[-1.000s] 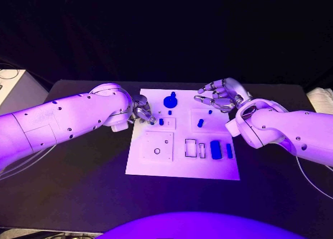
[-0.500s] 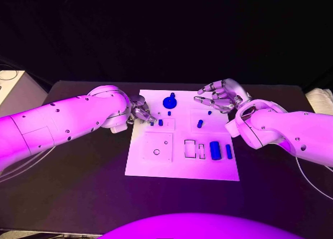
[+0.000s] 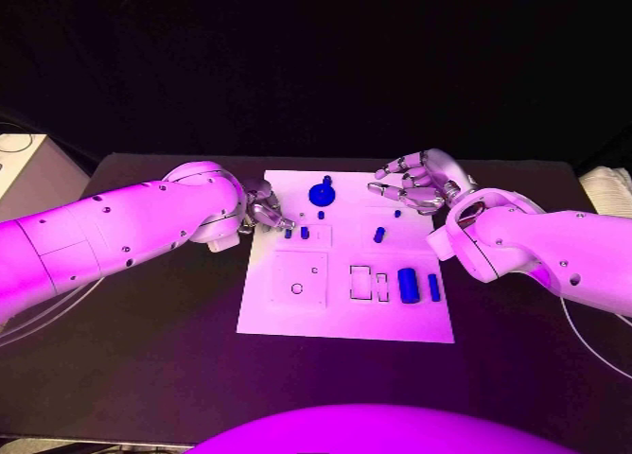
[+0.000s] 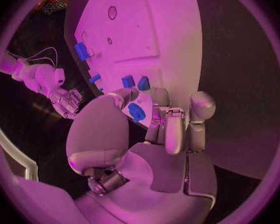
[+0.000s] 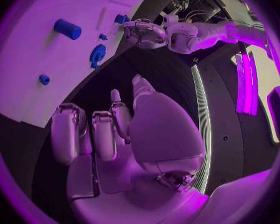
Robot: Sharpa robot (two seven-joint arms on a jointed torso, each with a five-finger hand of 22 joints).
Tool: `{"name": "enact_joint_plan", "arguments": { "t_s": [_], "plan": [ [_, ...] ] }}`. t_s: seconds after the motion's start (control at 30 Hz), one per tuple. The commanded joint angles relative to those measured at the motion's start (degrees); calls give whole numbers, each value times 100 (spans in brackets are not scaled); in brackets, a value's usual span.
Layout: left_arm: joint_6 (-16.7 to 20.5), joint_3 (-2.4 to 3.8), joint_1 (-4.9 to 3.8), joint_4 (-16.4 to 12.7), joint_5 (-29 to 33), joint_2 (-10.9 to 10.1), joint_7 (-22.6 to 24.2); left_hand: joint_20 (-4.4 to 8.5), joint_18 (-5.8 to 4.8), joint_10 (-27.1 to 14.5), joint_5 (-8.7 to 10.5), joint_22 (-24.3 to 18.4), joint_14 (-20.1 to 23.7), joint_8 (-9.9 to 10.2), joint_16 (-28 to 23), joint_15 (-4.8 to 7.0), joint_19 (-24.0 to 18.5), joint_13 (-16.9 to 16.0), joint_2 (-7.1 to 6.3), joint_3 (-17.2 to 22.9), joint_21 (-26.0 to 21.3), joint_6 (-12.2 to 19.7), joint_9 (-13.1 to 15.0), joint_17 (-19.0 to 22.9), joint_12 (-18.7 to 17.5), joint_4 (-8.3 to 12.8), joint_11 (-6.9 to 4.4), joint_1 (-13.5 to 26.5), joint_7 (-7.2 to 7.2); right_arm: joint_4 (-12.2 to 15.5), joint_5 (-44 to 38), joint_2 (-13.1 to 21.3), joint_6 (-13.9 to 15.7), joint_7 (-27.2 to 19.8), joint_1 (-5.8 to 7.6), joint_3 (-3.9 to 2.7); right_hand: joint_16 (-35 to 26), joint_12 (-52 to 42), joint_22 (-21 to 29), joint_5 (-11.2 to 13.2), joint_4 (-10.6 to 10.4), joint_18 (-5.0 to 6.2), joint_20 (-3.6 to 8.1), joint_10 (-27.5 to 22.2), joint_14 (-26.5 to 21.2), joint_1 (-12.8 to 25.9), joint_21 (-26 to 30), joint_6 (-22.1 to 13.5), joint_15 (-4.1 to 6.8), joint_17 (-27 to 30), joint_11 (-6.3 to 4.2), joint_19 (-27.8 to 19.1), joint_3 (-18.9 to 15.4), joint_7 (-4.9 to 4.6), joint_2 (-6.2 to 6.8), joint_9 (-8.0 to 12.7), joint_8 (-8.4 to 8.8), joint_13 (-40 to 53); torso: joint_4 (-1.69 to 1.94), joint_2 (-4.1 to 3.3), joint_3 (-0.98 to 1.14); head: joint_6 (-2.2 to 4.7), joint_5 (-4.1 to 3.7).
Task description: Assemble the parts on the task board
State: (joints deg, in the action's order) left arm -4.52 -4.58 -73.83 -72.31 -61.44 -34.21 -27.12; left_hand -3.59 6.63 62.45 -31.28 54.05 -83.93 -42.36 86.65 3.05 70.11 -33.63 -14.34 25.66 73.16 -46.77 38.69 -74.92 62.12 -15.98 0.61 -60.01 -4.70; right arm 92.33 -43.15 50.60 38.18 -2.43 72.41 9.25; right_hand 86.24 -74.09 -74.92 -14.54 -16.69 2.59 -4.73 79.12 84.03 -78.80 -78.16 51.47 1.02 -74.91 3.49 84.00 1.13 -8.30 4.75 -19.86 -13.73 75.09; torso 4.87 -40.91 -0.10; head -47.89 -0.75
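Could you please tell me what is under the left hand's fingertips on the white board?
The left hand reaches over the board's left edge, fingertips down by small blue pieces. In the left wrist view the small blue pieces lie beyond its fingertips.

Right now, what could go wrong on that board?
1. The left hand has fingertips at a small blue piece near the white board's edge; a slip could knock it or its neighbours.
2. The right hand hovers beside the round blue knob; a sweep might clip it.
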Motion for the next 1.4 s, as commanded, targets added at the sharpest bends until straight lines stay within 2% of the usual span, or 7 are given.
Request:
{"name": "enact_joint_plan", "arguments": {
  "t_s": [0.03,0.67,0.83,0.9,0.93,1.17,1.4],
  "plan": [
    [-69,-13,18,19,-84,25,-102,-1,61,-44,25,-5,-329,-21,-20,-35,-40,-14,-8,-43,-32,12,7,-788,39,-10,2,-46,-3,-2,-8,-8,-61,-50,0,-2,-19,39,-594,-22,13,41,-19,-24,424,-10,38,-17,-11,-838,-3,133,14,-3,-48,7,-28,285,2,-1,-1,-10,-9],
    [-129,-10,10,41,-497,182,-129,4,53,39,90,42,-349,-135,16,-25,-16,-206,-76,-280,-12,-9,21,-845,202,-56,-15,-172,21,-16,-3,-25,-74,-53,-1,-2,-17,35,-602,-26,13,38,-18,-21,426,-11,29,-21,-11,-845,-3,138,18,-3,-49,11,-27,287,-5,-3,1,-19,-14],
    [-161,-10,7,18,-612,208,-126,14,51,36,188,55,-353,-194,28,-12,-12,-238,-98,-422,-6,10,17,-860,254,-53,-29,-333,37,-23,0,-30,-78,-54,-2,-2,-17,35,-602,-26,13,38,-18,-21,426,-11,29,-21,-11,-845,-3,138,18,-3,-49,11,-27,287,5,-1,0,-27,-27],
    [-159,-10,7,11,-640,218,-126,17,49,31,407,66,-356,-224,36,-11,-10,-254,-61,-540,-2,23,-2,-871,288,-69,-29,-424,36,-26,2,-33,-81,-54,-3,-2,-17,35,-602,-26,13,38,-18,-21,426,-11,29,-21,-11,-845,-3,138,18,-3,-49,11,-27,287,4,0,0,-25,-28],
    [-157,-10,7,9,-649,222,-126,17,49,29,433,63,-354,-228,35,-12,-12,-253,-49,-557,-3,24,-6,-867,291,-72,-29,-427,35,-27,3,-34,-82,-54,-3,-2,-17,35,-602,-26,13,38,-18,-21,426,-11,29,-21,-11,-845,-3,138,18,-3,-49,11,-27,287,6,0,-2,-23,-26],
    [-98,-7,6,-10,-671,232,-114,16,48,25,592,70,-355,-249,38,-14,-11,-258,-10,-681,0,33,-33,-869,315,-75,-27,-440,34,-36,11,-41,-95,-53,-4,-1,-17,35,-602,-26,13,38,-18,-21,426,-11,29,-21,-11,-845,-3,138,18,-3,-49,11,-27,287,-4,-7,-8,-28,-38],
    [41,15,6,-25,-674,215,-110,16,49,25,629,71,-355,-255,39,-15,-11,-258,36,-722,0,32,-45,-869,322,-85,-25,-418,33,-40,13,-45,-107,-52,-5,-1,-17,35,-602,-26,13,38,-18,-21,426,-11,29,-21,-11,-845,-3,138,18,-3,-49,11,-27,287,5,-5,-7,-15,-53]
  ]
}}
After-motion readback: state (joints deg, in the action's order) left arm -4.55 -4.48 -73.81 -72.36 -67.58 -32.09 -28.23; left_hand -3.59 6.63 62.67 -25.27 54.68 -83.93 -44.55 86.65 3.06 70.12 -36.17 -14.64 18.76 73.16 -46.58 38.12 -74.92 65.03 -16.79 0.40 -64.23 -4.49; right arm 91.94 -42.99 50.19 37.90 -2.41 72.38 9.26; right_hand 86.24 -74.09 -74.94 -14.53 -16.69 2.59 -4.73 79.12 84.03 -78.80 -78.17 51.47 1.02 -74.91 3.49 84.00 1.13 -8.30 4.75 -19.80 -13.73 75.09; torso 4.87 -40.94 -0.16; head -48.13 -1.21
